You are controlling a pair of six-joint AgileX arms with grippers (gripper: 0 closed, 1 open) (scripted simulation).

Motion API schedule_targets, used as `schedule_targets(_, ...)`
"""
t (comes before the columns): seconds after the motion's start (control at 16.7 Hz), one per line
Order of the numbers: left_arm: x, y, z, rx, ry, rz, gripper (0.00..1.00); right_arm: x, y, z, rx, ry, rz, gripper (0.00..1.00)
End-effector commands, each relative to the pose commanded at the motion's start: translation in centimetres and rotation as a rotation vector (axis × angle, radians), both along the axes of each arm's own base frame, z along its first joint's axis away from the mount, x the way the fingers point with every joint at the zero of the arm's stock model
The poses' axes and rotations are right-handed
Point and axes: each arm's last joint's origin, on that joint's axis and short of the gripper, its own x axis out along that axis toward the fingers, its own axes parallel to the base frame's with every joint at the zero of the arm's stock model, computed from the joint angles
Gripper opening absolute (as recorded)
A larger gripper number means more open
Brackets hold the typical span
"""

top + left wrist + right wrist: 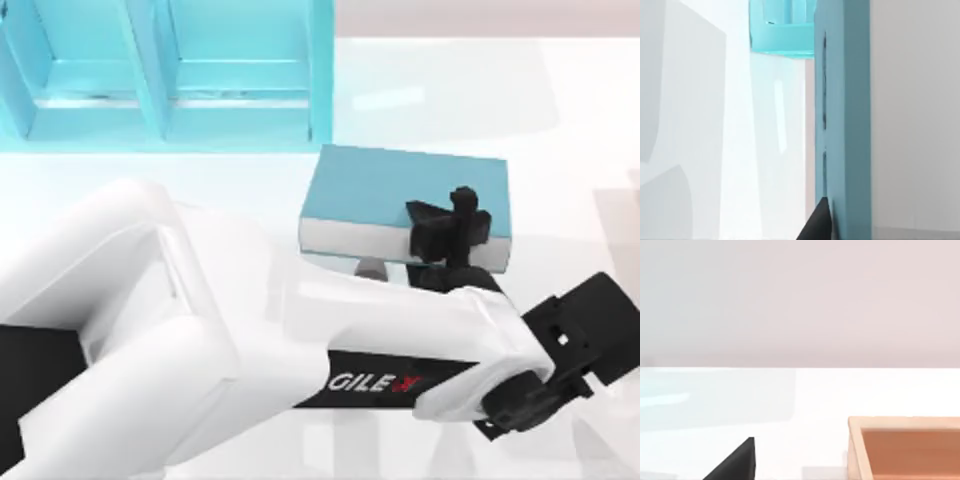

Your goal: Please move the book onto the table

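The book [400, 195] is held level above the white counter [560, 120], just in front of the teal shelf unit [160, 70] and a little to the right of the middle of the top view. Its light teal cover faces up and its white page edge faces the near side of the counter. The left arm reaches across from the left side of the top view, and the left gripper [452, 232] is at the near right part of the book. One black finger [435, 228] lies over the cover and the page edge, so the jaws appear to be clamped on the book at its near edge, though the lower finger is hidden under the arm. In the left wrist view the book [845, 120] stands very close to the camera as a tall teal slab, with a black fingertip [817, 225] touching its side, and part of the shelf unit [782, 30] is behind it. The counter [765, 150] in this view is glossy and reflects light. The right wrist view looks over the counter [815, 390] toward a pale wall, with the tip of one black finger [737, 462] of the right gripper at the edge and the corner of an orange-brown wooden box [905, 447] just beside it on the counter. I cannot tell whether the right jaws are apart or together.
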Motion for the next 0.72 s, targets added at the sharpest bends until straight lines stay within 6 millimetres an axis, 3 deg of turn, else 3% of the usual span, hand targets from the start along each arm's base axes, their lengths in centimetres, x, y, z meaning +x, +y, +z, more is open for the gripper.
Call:
schedule_targets(0.18,0.1,0.2,-0.3,0.004,0.005,0.002,0.00,0.0,0.0,0.0,0.000,0.000,0.000,1.00)
schedule_targets(0.48,0.1,0.2,-2.8,0.007,0.008,0.001,0.00,0.0,0.0,0.0,0.000,0.000,0.000,1.00)
schedule_targets(0.72,0.1,0.2,-3.2,0.003,0.005,0.002,0.00,0.0,0.0,0.0,0.000,0.000,0.000,1.00)
